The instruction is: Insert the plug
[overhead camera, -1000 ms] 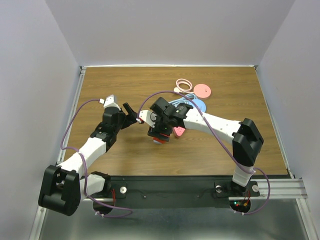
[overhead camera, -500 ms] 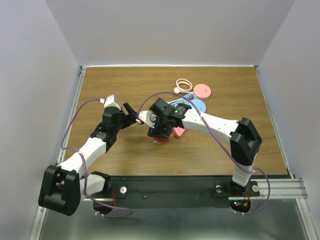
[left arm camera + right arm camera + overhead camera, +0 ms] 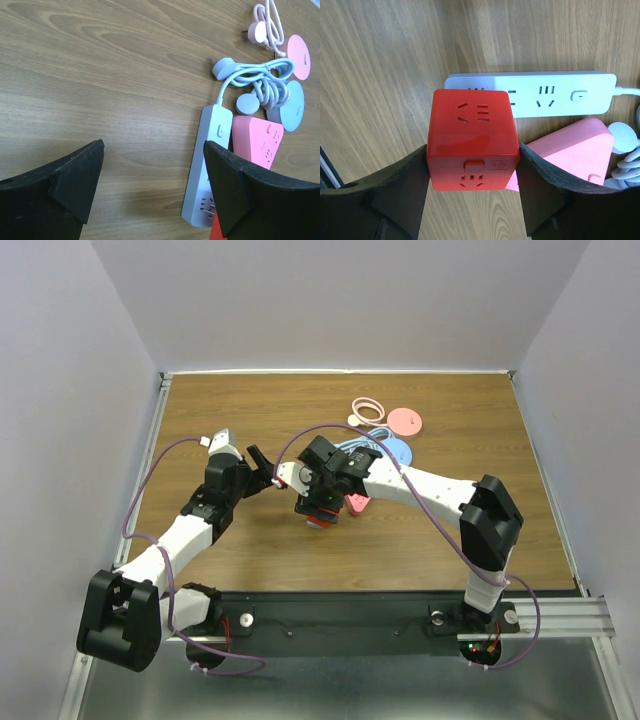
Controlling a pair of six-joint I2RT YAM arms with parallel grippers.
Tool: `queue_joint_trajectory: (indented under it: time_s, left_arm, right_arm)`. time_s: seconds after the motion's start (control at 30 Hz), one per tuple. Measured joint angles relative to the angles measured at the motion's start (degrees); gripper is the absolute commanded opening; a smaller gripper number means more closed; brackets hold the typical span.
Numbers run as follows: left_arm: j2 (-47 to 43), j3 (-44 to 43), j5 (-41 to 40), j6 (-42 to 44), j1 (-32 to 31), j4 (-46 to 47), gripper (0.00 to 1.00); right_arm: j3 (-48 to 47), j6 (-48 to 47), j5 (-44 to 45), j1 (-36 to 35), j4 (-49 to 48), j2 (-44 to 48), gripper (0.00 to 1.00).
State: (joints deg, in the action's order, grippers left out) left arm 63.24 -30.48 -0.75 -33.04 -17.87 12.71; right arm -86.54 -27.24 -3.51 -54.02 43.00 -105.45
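Observation:
My right gripper [image 3: 472, 150] is shut on a red cube socket [image 3: 472, 137] and holds it just over the near end of a white power strip [image 3: 535, 95], beside a pink power strip [image 3: 570, 150]. In the top view the red cube [image 3: 318, 519] shows under the right gripper [image 3: 318, 508] at mid-table. My left gripper [image 3: 152, 150] is open and empty over bare wood, left of the white strip [image 3: 207, 165]. It is also seen in the top view [image 3: 262, 468]. The strip's light-blue plug [image 3: 222, 65] lies loose on its coiled cable [image 3: 260, 80].
A blue disc [image 3: 292, 105], a pink disc [image 3: 299, 50] and a pink cable with a round plug [image 3: 260, 31] lie behind the strips. In the top view they sit at back centre-right, around the pink disc [image 3: 405, 421]. The wooden table [image 3: 200, 410] has walls on three sides.
The right arm's elbow has shifted very slightly; the grippers and the red cube stay where they were.

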Motion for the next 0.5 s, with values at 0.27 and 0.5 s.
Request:
queue_joint_trajectory:
  time_s: [0.27, 0.5]
  left_arm:
    - [0.00, 0.02, 0.22, 0.00, 0.00, 0.76, 0.92]
    - [0.00, 0.04, 0.28, 0.00, 0.00, 1.22, 0.92]
  right_arm:
    - [-1.09, 0.00, 1.75, -0.07, 0.09, -0.83, 0.00]
    - [-2.01, 0.00, 3.87, -0.04, -0.07, -1.57, 0.00]
